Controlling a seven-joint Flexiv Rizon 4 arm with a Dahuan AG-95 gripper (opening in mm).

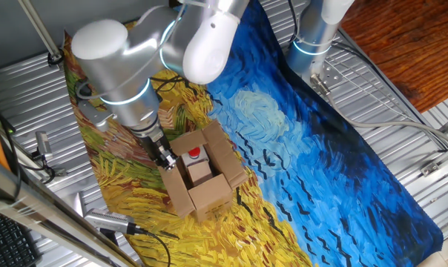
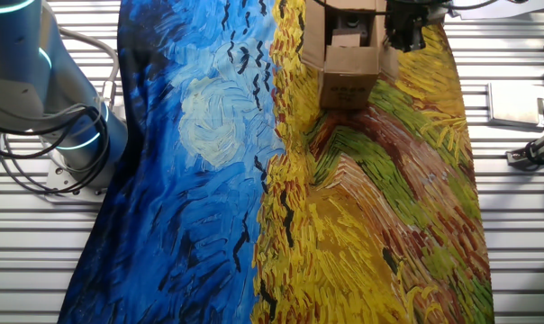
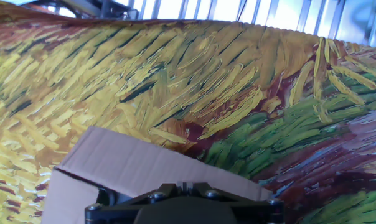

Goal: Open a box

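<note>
A painted cloth [image 1: 335,148] of blue and yellow swirls covers the table. The box [image 1: 204,172] stands flaps spread, its red button [image 1: 194,153] showing, just beside the gripper [image 1: 165,157]. The fingers are hidden in the hand view and blurred elsewhere; their spread cannot be told.

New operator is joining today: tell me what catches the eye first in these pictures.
The Wheatfield with Crows cloth, swirling blue and yellow, covers the table. On its yellow part sits the brown box, flaps spread, a red button showing inside. The gripper is at one flap's edge.
</note>
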